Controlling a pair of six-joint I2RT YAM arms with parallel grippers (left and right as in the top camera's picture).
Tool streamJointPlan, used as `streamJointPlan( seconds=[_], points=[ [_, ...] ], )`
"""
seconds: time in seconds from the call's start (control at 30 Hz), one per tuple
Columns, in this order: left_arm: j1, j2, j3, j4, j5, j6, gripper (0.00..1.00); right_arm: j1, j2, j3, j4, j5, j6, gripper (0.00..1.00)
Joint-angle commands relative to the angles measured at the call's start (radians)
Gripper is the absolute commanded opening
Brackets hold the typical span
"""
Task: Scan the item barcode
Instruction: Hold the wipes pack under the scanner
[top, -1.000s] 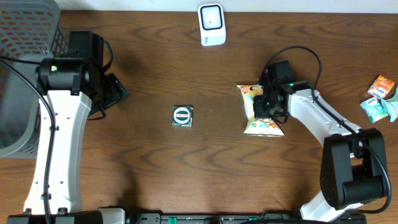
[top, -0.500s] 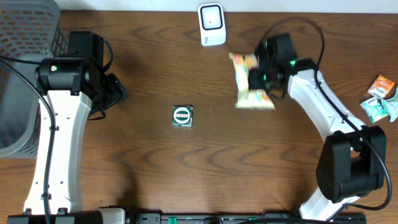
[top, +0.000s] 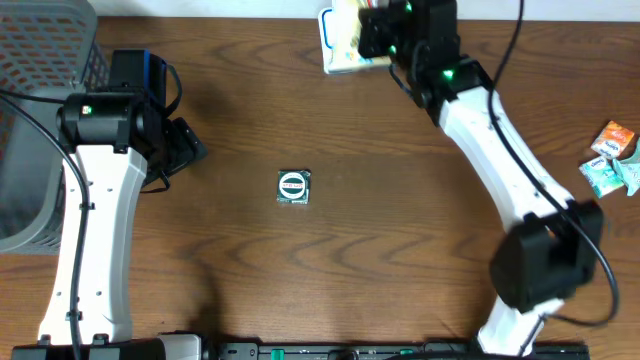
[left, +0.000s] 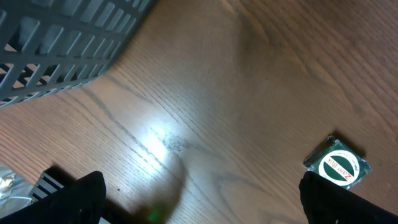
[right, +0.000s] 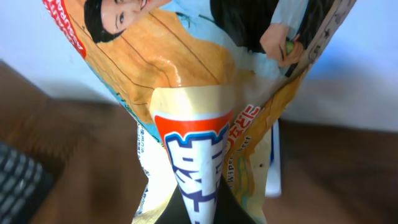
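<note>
Right tool (top: 370, 33), arm outstretched, pinches snack bag (top: 346, 28) above scanner (top: 343, 68).

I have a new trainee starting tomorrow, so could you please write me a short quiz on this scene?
1. True or false: the right end effector is shut on the snack bag.
2. Where is the snack bag held? A) over the basket B) above the white scanner C) beside the small packet at the table's middle
3. In one word, how do the jaws of the left end effector stand?
Key: 1 true; 2 B; 3 open.
</note>
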Motion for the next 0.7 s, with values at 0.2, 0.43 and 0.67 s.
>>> streamJointPlan(
  seconds=[0.2, 0.43, 0.67],
  points=[
    [0.003, 0.0, 0.0, -0.005, -0.009, -0.005, 0.98, 0.003, 0.291, 0.171, 0.018, 0.042, 0.023, 0.01],
    [0.003, 0.0, 0.0, -0.005, -0.009, -0.005, 0.98, 0.021, 0.313, 0.171, -0.042, 0.039, 0.014, 0.01],
    [0.003, 0.0, 0.0, -0.005, -0.009, -0.005, 0.98, 0.016, 0.271, 0.181, -0.112, 0.071, -0.049, 0.01]
  ],
)
